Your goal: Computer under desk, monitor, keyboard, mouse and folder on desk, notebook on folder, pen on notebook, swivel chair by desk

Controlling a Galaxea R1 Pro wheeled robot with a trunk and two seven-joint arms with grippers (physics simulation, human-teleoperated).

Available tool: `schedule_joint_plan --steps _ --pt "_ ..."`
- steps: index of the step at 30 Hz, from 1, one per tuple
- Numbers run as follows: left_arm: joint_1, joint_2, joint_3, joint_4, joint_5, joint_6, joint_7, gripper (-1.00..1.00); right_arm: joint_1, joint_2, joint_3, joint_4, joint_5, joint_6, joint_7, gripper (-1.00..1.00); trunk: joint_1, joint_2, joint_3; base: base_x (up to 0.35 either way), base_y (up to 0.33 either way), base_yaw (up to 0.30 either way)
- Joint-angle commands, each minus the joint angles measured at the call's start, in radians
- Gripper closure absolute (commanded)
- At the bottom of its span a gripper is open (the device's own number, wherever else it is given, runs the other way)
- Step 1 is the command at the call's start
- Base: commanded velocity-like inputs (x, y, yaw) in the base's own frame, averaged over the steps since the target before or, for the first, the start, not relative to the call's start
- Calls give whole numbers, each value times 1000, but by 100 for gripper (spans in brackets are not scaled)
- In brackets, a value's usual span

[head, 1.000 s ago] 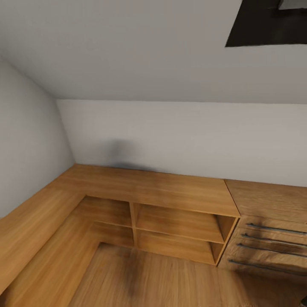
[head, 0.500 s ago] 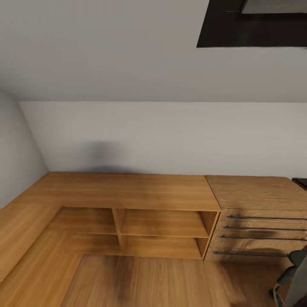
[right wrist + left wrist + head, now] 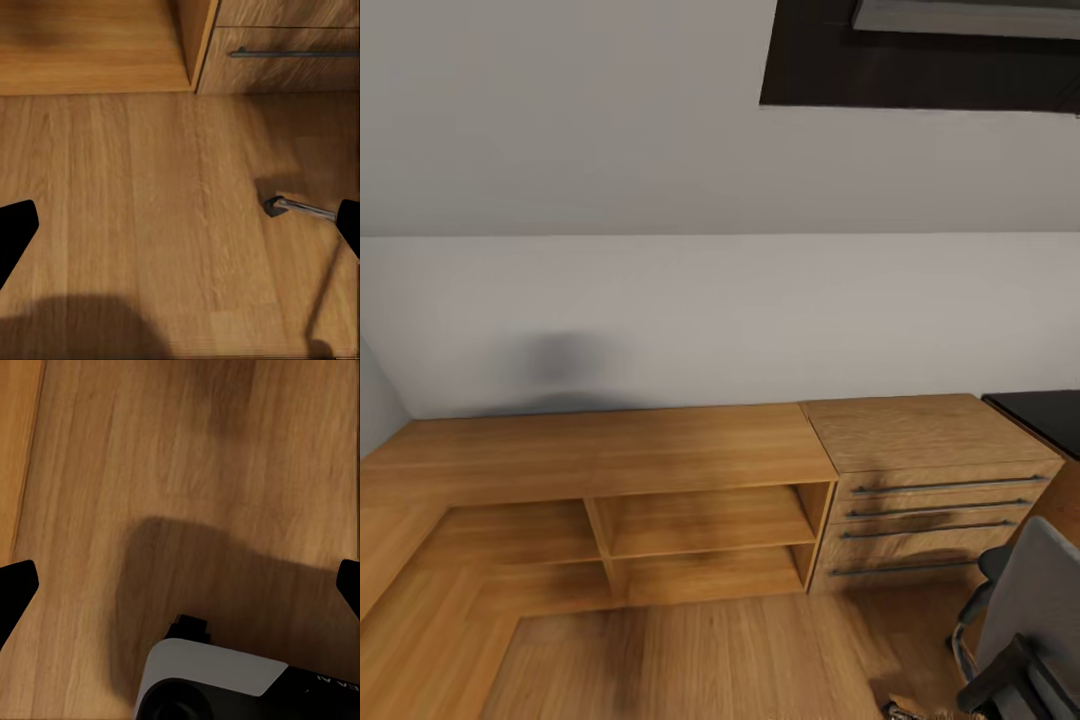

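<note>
A low wooden shelf unit [image 3: 660, 470] runs along the white wall [image 3: 710, 310], with open compartments beneath its bare top. Just to its right, touching it, stands a chest of drawers [image 3: 930, 490] with four long metal handles. At the far right edge a dark surface [image 3: 1045, 412] shows beside the chest; what it belongs to cannot be told. The swivel chair [image 3: 1025, 620] sits in the lower right corner of the head view, its grey backrest and dark arm over the wooden floor [image 3: 740, 660], near the chest but apart from it. A dark rectangle [image 3: 920, 55] is set into the sloping ceiling above the wall. In the left wrist view the left gripper [image 3: 180, 585] is spread wide, its black fingertips [image 3: 15, 585] at the picture's opposite edges, empty above the floor, with part of the robot's white and black body [image 3: 225, 682] below. The right gripper [image 3: 180, 225] is likewise spread and empty over the floor, with a chair leg and caster [image 3: 289, 208] between its tips and the bottom drawer [image 3: 292, 52] beyond.
</note>
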Motion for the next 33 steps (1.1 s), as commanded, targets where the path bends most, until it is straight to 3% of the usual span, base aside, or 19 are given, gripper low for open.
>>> schedule_joint_plan --steps 1,33 --pt "-1 0 -9 -1 7 -3 6 -100 -1 0 8 0 -5 -2 -7 -100 0 -1 -2 0 0 -220" --pt "-1 0 -9 -1 7 -2 6 -100 -1 0 7 0 -6 -1 -7 -100 0 -1 -42 45 31 -207"
